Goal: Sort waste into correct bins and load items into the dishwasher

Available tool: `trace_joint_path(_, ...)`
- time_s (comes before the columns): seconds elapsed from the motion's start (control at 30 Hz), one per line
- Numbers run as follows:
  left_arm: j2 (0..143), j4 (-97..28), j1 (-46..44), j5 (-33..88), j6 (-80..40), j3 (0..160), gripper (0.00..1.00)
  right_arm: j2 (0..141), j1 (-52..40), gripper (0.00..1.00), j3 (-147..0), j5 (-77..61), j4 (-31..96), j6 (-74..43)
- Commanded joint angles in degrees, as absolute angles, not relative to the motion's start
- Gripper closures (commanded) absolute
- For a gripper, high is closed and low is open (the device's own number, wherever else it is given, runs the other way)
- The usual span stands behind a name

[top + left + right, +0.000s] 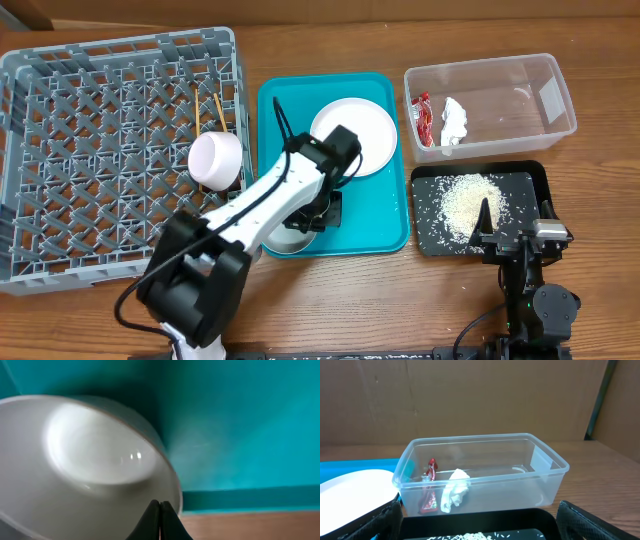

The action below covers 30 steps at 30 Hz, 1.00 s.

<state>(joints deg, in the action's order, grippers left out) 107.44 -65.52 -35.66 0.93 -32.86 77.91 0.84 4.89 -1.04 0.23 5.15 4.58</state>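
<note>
1. The pale bowl is sitting at the near edge of the teal serving tray, under the left arm, and it is looking tilted in the left wrist view.
2. The left gripper is reaching down at the bowl's rim with its fingers pressed together. Whether the rim is caught between them cannot be told.
3. A white plate is lying on the same tray, beyond the bowl and toward the tray's far right corner.
4. A small white cup is resting in the grey dish rack near its right wall. Thin wooden chopsticks are lying on the lattice floor just beyond it.
5. The red snack wrapper and the crumpled white tissue are lying side by side at the left end of the clear plastic tub, which is standing to the right of the teal tray.
6. The black tray is sitting just in front of the tub and is holding a heap of loose rice grains.
7. The right gripper is hovering at the near edge of the black tray with its fingers spread wide and nothing between them.
8. Everything is standing on a wooden table.
</note>
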Motion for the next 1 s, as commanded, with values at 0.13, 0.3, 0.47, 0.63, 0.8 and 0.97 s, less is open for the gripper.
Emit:
trace_joint_path(0.13, 109.45, -59.02, -36.36, 3.05, -29.8, 77.03, 0.96, 0.38, 4.95, 0.0, -0.47, 0.3, 4.82, 4.75)
trace_joint_path(0.3, 109.45, -53.89, -39.29, 8.97, -22.09, 77.14, 0.96, 0.38, 4.95, 0.0, -0.47, 0.3, 4.82, 4.75)
trace_joint_path(0.47, 109.23, -58.87, -39.86, 4.64, -22.68, 79.83, 0.96, 0.38, 4.95, 0.0, -0.47, 0.3, 4.82, 4.75)
trace_joint_path(0.63, 106.98, -69.49, -36.47, -4.43, -31.27, 84.44, 0.86, 0.38, 4.95, 0.0, -0.47, 0.3, 4.82, 4.75)
trace_joint_path(0.8, 104.4, -71.16, -29.54, -2.85, -32.21, 84.36, 0.52, 0.38, 4.95, 0.0, -0.47, 0.3, 4.82, 4.75)
trace_joint_path(0.97, 104.6, -69.28, -27.27, -1.83, -31.9, 79.53, 0.62, 0.38, 4.95, 0.0, -0.47, 0.3, 4.82, 4.75)
